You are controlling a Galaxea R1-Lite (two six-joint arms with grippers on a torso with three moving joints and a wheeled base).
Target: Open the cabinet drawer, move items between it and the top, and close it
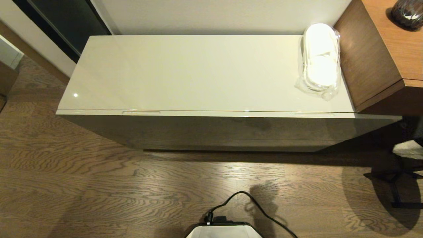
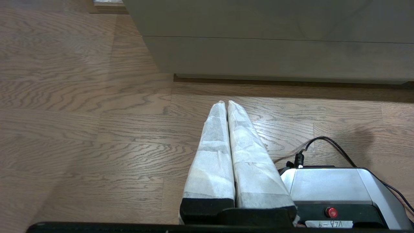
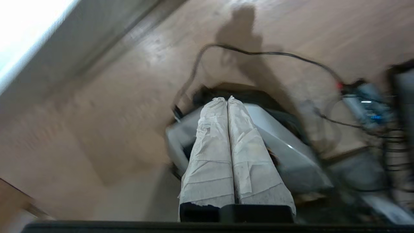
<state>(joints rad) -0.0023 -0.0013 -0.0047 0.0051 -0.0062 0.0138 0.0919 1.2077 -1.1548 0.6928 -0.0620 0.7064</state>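
Cabinet drawer (image 1: pixel 228 113) sits fully shut under the cream-white top (image 1: pixel 185 72), and all I get of it from the head view is its front rim along the near edge, with the left handle slot (image 1: pixel 141 112) and the right handle slot (image 1: pixel 312 114) as thin oblong openings. On the far right of the top lie the wrapped white slippers (image 1: pixel 320 59), close against the side of the brown wooden desk (image 1: pixel 370 56). I see no pouch or tissue pack anywhere, so I judge they may be inside.

Risks as I read them: the slots are shallow and the front is glossy, so a fingertip could skid off and scrape the face instead of hooking. Pulling at one slot alone on so long a drawer may rack it and make it bind. Reaching for the slippers, the right arm has little room beside the desk.

Only the right arm shows in the head view, partly cut off at the far right edge. Only the left wrist view shows the left gripper (image 2: pixel 225 103), low over the wooden floor (image 2: pixel 81 129) near the cabinet's base, jaws pressed together on nothing. The right wrist view also shows the right gripper (image 3: pixel 226 98), jaws likewise closed and empty, above the robot's base (image 3: pixel 284 149) and its cable (image 3: pixel 258 53).
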